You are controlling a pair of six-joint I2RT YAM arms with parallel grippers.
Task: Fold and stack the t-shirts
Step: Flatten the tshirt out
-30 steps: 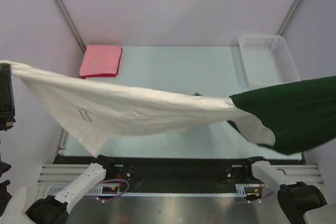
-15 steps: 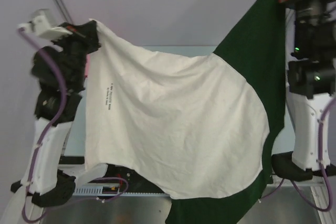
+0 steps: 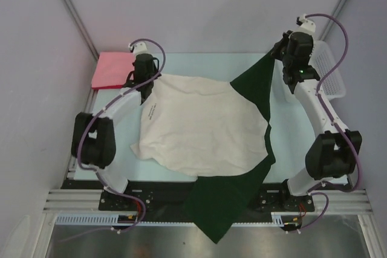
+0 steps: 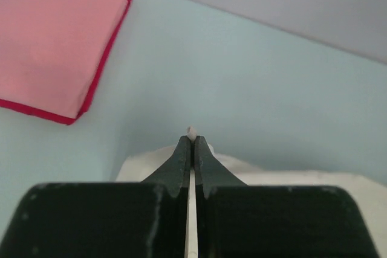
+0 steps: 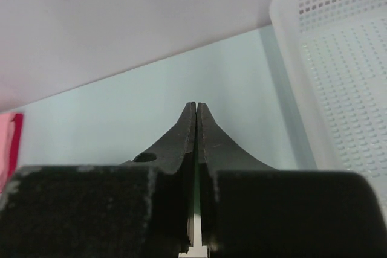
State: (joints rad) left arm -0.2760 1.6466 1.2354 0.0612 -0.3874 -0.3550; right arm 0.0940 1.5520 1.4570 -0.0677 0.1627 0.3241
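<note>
The cream-and-dark-green shirt (image 3: pixel 199 128) is spread over the table, its far corners held up in the air, plain cream side up, with its green part (image 3: pixel 225 206) hanging over the near edge. My left gripper (image 3: pixel 148 87) is shut on the shirt's far left cream corner; a bit of cream cloth (image 4: pixel 192 130) pokes past its closed tips (image 4: pixel 192 141). My right gripper (image 3: pixel 272 58) is shut on the far right green corner; in the right wrist view (image 5: pixel 196 110) a green strip shows between the closed jaws. The folded pink-red shirt (image 3: pixel 115 69) lies at the far left corner, also in the left wrist view (image 4: pixel 54 34).
The white mesh basket (image 3: pixel 331 74) stands at the far right, just beside my right arm, and shows in the right wrist view (image 5: pixel 344 58). Grey walls close in the back and sides. The pale green table (image 3: pixel 199 64) shows behind the shirt.
The shirt hung stretched in the air between both raised grippers. Both arms have swung to the far side and down, and the shirt now slopes down over the table, its far corners still held up.
</note>
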